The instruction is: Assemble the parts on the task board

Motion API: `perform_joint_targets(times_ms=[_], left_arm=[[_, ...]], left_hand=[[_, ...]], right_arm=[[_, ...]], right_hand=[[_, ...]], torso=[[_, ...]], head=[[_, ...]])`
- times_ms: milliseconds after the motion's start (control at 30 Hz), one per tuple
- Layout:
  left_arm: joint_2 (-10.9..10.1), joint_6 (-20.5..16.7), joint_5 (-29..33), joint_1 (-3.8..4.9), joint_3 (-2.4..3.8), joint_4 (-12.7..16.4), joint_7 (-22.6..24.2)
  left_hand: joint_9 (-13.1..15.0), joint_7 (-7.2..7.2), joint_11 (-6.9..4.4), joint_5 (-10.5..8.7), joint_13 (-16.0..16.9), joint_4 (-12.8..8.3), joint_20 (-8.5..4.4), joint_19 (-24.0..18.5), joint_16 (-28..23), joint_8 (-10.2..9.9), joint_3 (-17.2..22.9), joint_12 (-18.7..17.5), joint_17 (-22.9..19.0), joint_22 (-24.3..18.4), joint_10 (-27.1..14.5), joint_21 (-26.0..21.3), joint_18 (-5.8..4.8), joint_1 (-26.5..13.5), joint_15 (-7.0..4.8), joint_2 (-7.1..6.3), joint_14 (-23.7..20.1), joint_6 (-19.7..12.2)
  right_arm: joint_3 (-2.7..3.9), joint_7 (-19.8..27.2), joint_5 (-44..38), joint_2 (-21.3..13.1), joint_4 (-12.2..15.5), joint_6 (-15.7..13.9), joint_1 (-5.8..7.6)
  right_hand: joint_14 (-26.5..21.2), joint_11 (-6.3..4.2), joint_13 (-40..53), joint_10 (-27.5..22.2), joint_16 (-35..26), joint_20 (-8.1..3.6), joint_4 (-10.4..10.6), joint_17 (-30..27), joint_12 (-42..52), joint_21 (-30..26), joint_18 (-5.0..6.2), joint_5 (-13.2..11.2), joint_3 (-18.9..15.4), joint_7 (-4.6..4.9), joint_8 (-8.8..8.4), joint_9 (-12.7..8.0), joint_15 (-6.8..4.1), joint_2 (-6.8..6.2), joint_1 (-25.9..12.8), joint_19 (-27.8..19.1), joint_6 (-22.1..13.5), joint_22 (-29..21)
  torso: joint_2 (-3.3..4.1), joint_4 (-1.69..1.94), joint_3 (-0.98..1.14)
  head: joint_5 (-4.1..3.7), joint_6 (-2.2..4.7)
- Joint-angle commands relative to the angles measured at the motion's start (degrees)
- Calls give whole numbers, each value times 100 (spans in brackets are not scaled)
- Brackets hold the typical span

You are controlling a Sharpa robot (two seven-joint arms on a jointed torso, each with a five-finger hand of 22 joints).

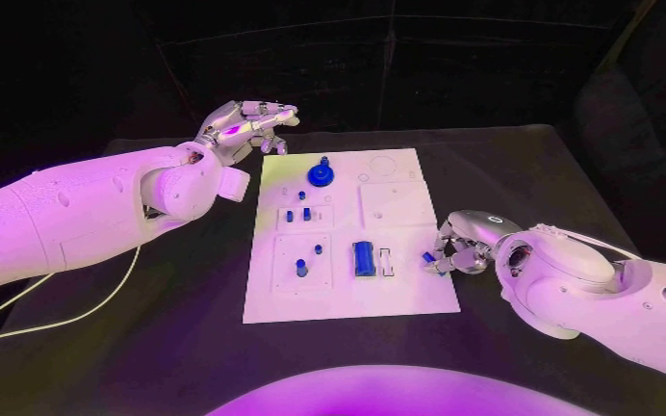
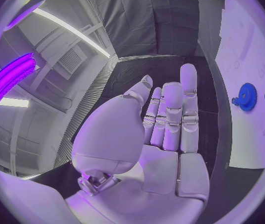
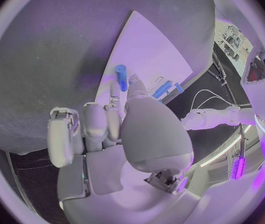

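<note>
A: What does the right hand (image 1: 455, 254) grip?
B: A small blue plastic peg (image 3: 121, 77) at the white task board (image 1: 417, 291) edge — light, stiff, slippery; pinch mid-shaft.
A: The left hand (image 1: 247, 127)?
B: Unclenched, holding nothing — beside the board's far corner.

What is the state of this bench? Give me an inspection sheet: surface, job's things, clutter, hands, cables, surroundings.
Surface: matte black table, with the flat white rectangular task board lying in its middle.
Job's things: round blue toothed gear at the board's far end; several small blue pegs in the left column; long blue rectangular block near the middle.
Clutter: nothing seen.
Hands: left hand holds nothing, fingers extended, beyond the board's far left corner; right hand at the board's right edge pinches a small blue cylinder.
Cables: thin white cable trails over the table under the left arm.
Surroundings: dark curtain behind the table.
</note>
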Motion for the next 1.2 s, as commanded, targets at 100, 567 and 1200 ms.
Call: perform_joint_targets(times_ms=[100, 567, 1200], left_arm=[[-9, 70, -9, 8, 4, 6, 33], [-22, 70, -9, 8, 4, 11, 36], [-2, 75, -9, 6, 2, 14, 40]], left_hand=[[-2, 3, -4, 15, -6, 11, -8, 22, 4, 20, -32, 14, -1, -6, -22, -35, 33, -8, 9, -12, -37, -19], [-2, 1, -5, 15, -6, 7, -8, 23, 3, 25, -32, 19, -9, -8, -23, -37, 34, -3, 7, -11, -39, -18], [-1, -1, -7, 16, -6, 2, -9, 24, 2, 28, -29, 22, -14, -9, -22, -38, 34, 4, 6, -7, -41, -16]], right_arm=[[-48, -59, -287, 35, -37, 561, -81], [-47, -125, -1292, 133, -20, 625, -98], [-36, -72, 276, -13, 498, -938, -86]], right_hand=[[43, -57, -293, -9, -25, -25, -91, -10, -21, -13, -45, -14, 6, -14, -46, -18, -45, 57, 178, 232, 76, 1080], [59, -122, -253, 6, -9, -93, -627, 46, -20, 47, -70, -461, 735, -70, -165, -36, -103, 517, 1009, 303, 212, 1165], [92, -167, -138, 138, 73, -124, 36, 198, 70, 133, -105, 741, 1388, -128, -365, -40, -139, 11, 59, 401, 387, 1283]], torso=[[-1, 0, -1], [-3, 5, 5], [5, 12, -6]], head=[[0, -5], [16, -12], [1, 32]])
